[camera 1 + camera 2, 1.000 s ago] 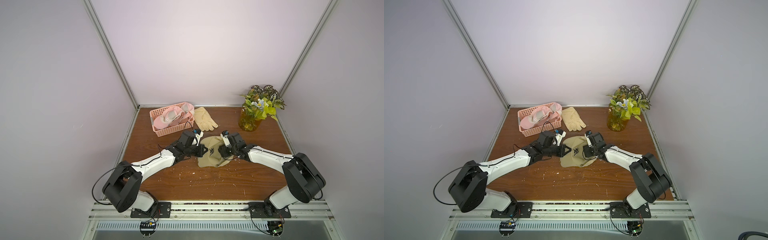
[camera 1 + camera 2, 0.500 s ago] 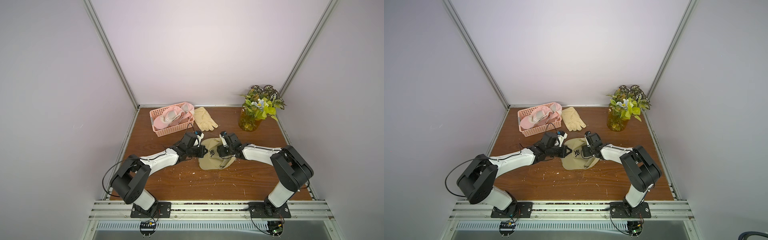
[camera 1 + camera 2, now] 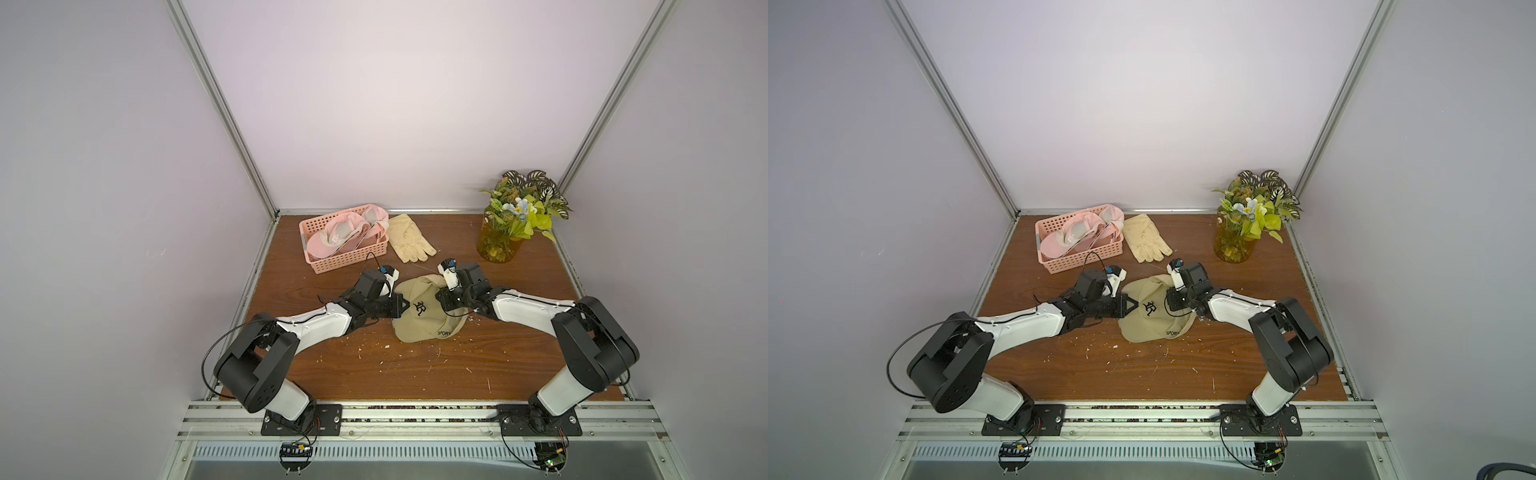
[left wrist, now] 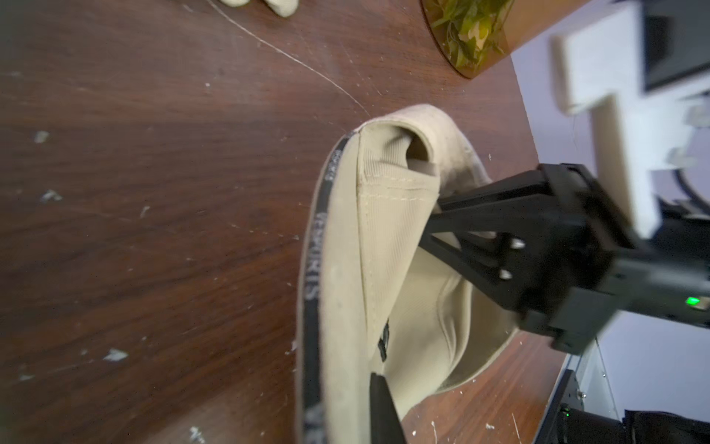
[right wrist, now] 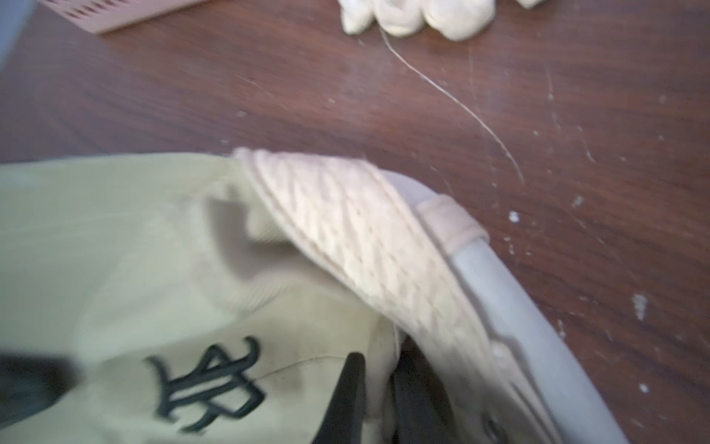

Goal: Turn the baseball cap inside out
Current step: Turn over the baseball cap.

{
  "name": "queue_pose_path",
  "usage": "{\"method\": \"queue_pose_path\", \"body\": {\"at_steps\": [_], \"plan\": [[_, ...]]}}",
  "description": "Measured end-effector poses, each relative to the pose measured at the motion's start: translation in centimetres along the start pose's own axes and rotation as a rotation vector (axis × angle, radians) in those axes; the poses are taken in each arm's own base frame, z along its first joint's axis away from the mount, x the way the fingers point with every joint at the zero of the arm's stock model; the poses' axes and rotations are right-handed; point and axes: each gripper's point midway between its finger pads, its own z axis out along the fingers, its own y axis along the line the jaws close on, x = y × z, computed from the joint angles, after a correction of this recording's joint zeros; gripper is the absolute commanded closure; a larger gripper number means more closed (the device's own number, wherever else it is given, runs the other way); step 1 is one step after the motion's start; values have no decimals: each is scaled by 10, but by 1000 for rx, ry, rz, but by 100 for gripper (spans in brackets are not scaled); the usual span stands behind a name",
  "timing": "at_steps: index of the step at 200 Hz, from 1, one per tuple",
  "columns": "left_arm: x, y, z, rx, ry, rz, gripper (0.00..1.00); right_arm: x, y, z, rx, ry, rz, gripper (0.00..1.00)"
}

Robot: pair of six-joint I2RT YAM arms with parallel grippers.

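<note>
Right pincer (image 3: 441, 302) is clamped on a fold of the baseball cap (image 3: 422, 326) at the right side of its rim. In the right wrist view its two dark fingers (image 5: 351, 399) stand close together with tan cloth nipped in the narrow gap. The quilted sweatband (image 5: 369, 246) is rolled up into sight just beside them. Across the crown, the left pincer (image 3: 400, 306) is closed at the opposite edge of the rim. The left wrist view shows only one finger (image 4: 384, 415), lying against the black-taped edge, so I judge that it grips the cloth rather than see it plainly.

The cap lies in the middle of the counter (image 3: 374, 374), directly between the two pincers, with its logo (image 3: 420, 308) facing up, so the crown is not yet turned. Its long axis runs from the brim, which points toward the robot's base, to the back opening on the far side. That axis lies square across the line joining the two grips. Each arm sits at its own side of the rim, neither nearer than the other. As I judge it, the coming move turns on this: with both sides pinned, the grips can draw apart and roll the rim outward while the crown is pushed through.
</note>
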Motion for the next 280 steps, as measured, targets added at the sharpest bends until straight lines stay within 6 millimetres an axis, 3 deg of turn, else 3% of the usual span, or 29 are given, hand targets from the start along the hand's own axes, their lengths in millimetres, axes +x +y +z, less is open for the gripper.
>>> {"method": "queue_pose_path", "body": {"at_steps": [35,79,91,105,127,143,167,203,238,280], "plan": [[-13,11,-15,0,-65,-45,100,-27,27,-44,-220,-100,-17,96],[-26,-15,-28,110,-108,-10,100,-20,4,-74,-302,-151,82,95],[-25,-20,-31,139,-110,-11,100,-21,4,-78,-311,-160,83,88],[-24,-26,-35,171,-119,-27,100,-23,7,-82,-319,-175,79,66],[-25,-34,-44,215,-153,-71,100,-27,7,-91,-285,-220,38,41],[-32,-43,-50,227,-206,-124,100,-31,9,-98,-233,-272,-38,33],[-45,-68,-55,241,-261,-221,100,-33,30,-114,-193,-381,-213,26],[-91,-97,-68,240,-352,-426,100,-21,64,-135,-179,-551,-501,21],[-116,-98,-77,215,-423,-587,100,-14,81,-147,-125,-657,-723,18],[-111,-95,-69,197,-414,-709,100,-22,94,-152,-23,-730,-873,17]]}}
